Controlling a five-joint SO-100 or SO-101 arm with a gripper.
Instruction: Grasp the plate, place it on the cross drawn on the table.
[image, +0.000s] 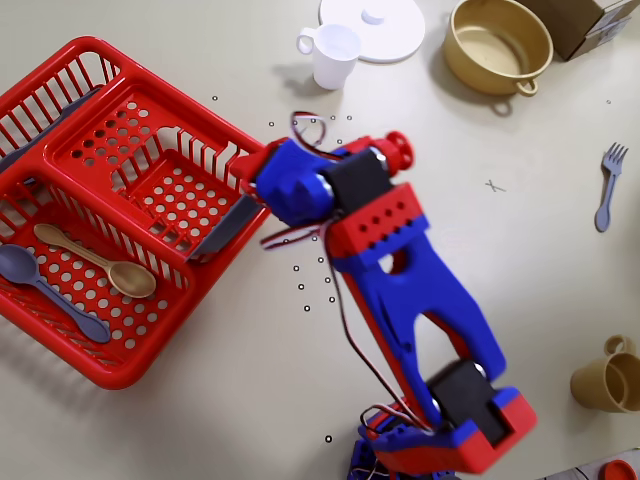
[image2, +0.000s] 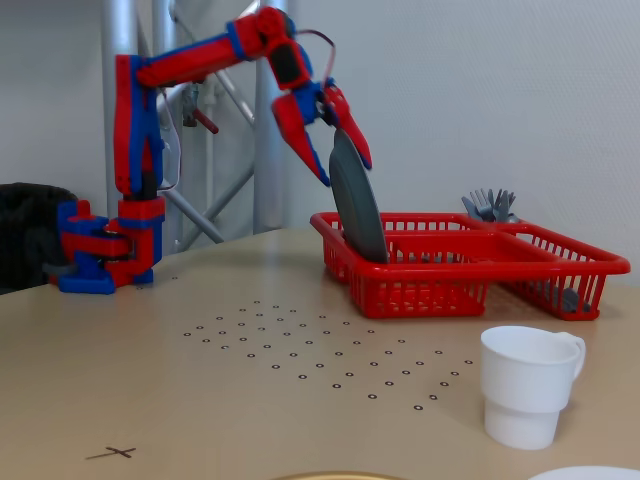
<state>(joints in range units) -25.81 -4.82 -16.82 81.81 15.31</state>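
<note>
The slate-blue plate (image2: 360, 215) stands on edge against the near wall of the red basket (image2: 470, 285). In the overhead view the plate (image: 228, 228) shows as a thin dark strip. My gripper (image2: 346, 173) is open and has come down over the plate's top rim, with one finger on each face. From overhead the gripper (image: 250, 182) is mostly hidden under the wrist. The cross (image: 493, 186) is a small grey X on bare table to the right of the arm, and the cross (image2: 110, 453) also shows low on the left in the fixed view.
The red basket (image: 70, 330) also holds spoons (image: 95, 265) and forks (image2: 488, 205). A white cup (image: 335, 55), a white lid (image: 375, 25) and a tan pot (image: 497, 45) stand at the back. A grey fork (image: 607, 185) and a tan mug (image: 605, 380) lie at the right.
</note>
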